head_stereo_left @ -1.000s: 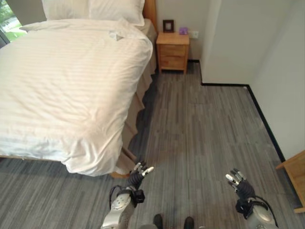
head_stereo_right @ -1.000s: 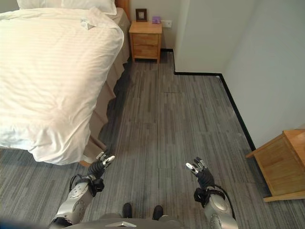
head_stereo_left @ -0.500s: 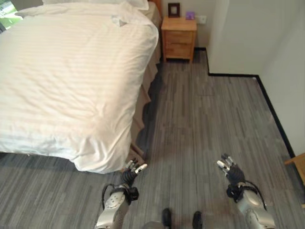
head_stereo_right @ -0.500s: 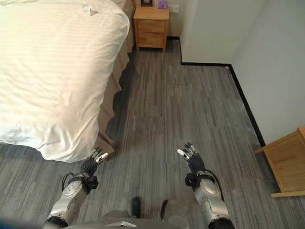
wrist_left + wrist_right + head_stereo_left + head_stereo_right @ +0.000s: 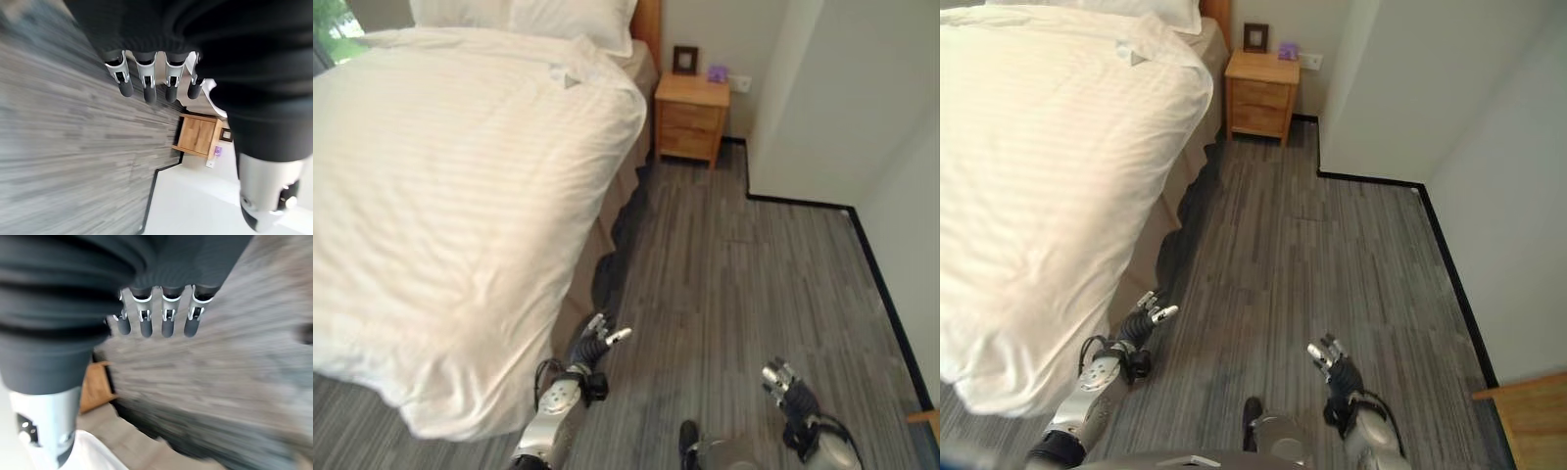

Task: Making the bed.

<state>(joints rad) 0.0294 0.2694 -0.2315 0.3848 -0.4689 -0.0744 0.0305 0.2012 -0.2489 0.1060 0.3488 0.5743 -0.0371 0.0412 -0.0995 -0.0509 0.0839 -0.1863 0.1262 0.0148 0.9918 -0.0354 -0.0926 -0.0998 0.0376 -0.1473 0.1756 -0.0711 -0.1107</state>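
We saw white duvet (image 5: 450,215) covering bed, corner overhanging just beside left hand (image 5: 592,345); fingers relaxed, holding nothing. Right hand (image 5: 787,384) over floor (image 5: 734,284), well apart, likewise empty, fingers straight.

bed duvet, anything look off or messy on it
Mostly neat: the white striped duvet lies smooth, hanging over the near corner. One oddity: a small folded-over flap near the white pillows breaks the flat surface. Both hands hold nothing.

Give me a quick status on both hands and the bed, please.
Left hand open, empty, beside the white duvet at the bed's foot corner. Right hand open, empty, over the grey floor. Duvet untouched; nothing in the way.
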